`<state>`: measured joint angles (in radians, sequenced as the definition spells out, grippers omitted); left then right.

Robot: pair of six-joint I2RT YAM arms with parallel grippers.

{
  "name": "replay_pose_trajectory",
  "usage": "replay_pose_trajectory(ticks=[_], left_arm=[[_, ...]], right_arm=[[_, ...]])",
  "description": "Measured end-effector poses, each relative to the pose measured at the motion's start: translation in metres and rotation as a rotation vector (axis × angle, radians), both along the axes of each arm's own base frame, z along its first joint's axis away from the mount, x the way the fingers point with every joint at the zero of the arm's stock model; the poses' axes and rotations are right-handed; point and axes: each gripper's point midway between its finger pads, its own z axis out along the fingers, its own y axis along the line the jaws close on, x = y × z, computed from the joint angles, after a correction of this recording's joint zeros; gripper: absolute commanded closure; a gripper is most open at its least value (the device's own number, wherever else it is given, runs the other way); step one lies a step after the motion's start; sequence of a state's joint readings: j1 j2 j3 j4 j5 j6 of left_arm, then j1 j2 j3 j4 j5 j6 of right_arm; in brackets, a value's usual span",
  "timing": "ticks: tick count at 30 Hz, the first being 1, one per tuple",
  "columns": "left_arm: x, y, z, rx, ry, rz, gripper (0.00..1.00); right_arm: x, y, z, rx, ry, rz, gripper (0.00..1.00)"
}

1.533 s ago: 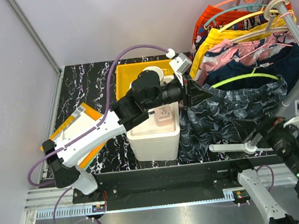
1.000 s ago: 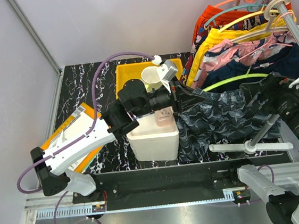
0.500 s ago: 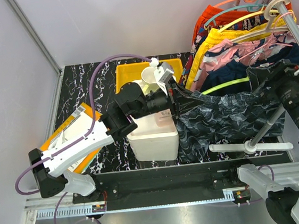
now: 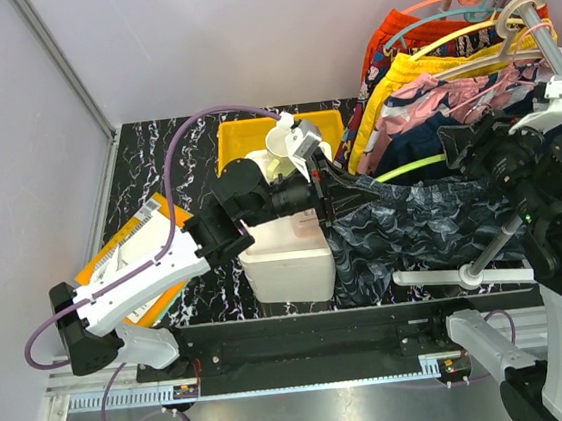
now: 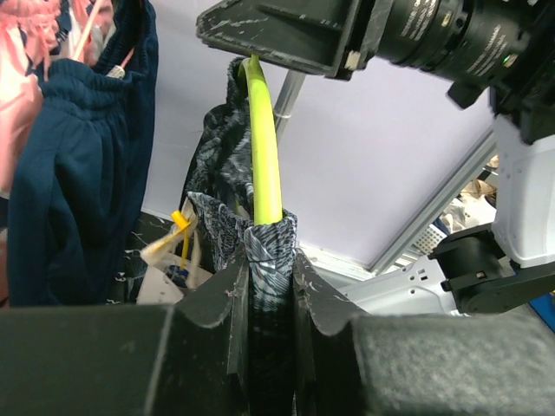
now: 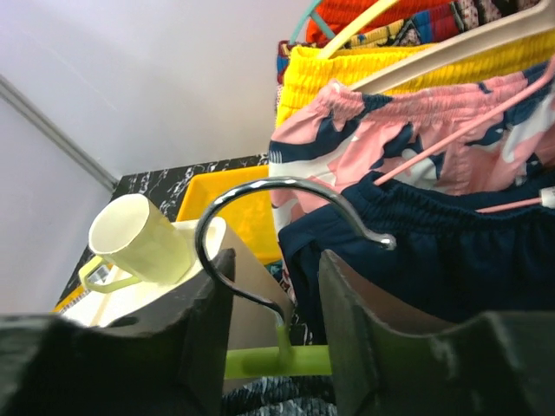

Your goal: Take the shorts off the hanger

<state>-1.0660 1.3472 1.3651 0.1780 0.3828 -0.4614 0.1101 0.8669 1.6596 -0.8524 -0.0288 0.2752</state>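
The charcoal marbled shorts (image 4: 414,232) hang on a lime-green hanger (image 4: 412,166) in front of the rack. My left gripper (image 4: 332,193) is shut on the shorts' waistband (image 5: 264,260), where it wraps the hanger's left end (image 5: 264,147). My right gripper (image 6: 276,286) is open, one finger on each side of the hanger's metal hook (image 6: 260,195), with a gap showing; the hook's curve lies against the left finger. In the top view the right gripper (image 4: 456,152) is at the hanger's middle. The plain navy shorts (image 4: 424,135) hang just behind, on a pink hanger.
A white box (image 4: 286,260) stands under my left arm, with a cream cup (image 6: 139,238) and a yellow bin (image 4: 243,134) behind it. Pink floral shorts (image 4: 460,96), yellow shorts (image 4: 417,65) and others crowd the rack rod (image 4: 545,42). The rack's white foot (image 4: 469,273) lies front right. Orange booklets (image 4: 139,245) lie left.
My right arm rose from the front right to the hanger's hook, and its jaws have narrowed around it. My left gripper kept its hold and drew the waistband slightly left.
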Motion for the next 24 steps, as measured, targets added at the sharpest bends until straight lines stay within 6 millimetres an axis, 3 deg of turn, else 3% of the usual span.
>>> replay_pose_trajectory(ticks=[2, 5, 6, 7, 9, 11, 12, 13, 17, 24], left_arm=[[-0.001, 0.0, 0.0, 0.0, 0.004, -0.004, 1.0], [-0.003, -0.001, 0.0, -0.001, 0.008, -0.01, 1.0], [-0.003, -0.001, 0.001, -0.003, 0.009, -0.012, 1.0], [-0.004, -0.001, 0.001, -0.004, 0.011, -0.015, 1.0], [-0.004, 0.0, 0.002, -0.005, 0.015, -0.017, 0.95], [-0.005, 0.001, 0.002, -0.001, 0.02, -0.018, 0.75], [-0.005, 0.001, 0.003, 0.003, 0.02, -0.017, 0.7], [-0.005, 0.001, 0.006, 0.004, 0.013, -0.016, 0.56], [-0.001, 0.011, 0.022, -0.003, -0.033, 0.042, 0.25], [-0.001, 0.035, 0.058, -0.025, -0.067, 0.109, 0.14]], right_arm=[[-0.001, 0.003, 0.0, -0.007, -0.03, 0.022, 0.66], [-0.004, 0.008, 0.004, -0.02, -0.086, 0.055, 0.86], [-0.005, 0.008, 0.004, -0.036, -0.101, 0.06, 0.98], [-0.005, 0.008, 0.004, -0.056, -0.117, 0.062, 1.0], [-0.007, 0.006, 0.002, -0.099, -0.136, 0.063, 1.0], [-0.008, 0.005, 0.003, -0.126, -0.157, 0.064, 1.0], [-0.009, 0.005, 0.005, -0.131, -0.164, 0.067, 1.0], [-0.009, 0.005, 0.007, -0.136, -0.173, 0.069, 1.0], [-0.01, 0.005, 0.01, -0.142, -0.193, 0.066, 1.0], [-0.01, 0.005, 0.018, -0.133, -0.231, 0.065, 1.0]])
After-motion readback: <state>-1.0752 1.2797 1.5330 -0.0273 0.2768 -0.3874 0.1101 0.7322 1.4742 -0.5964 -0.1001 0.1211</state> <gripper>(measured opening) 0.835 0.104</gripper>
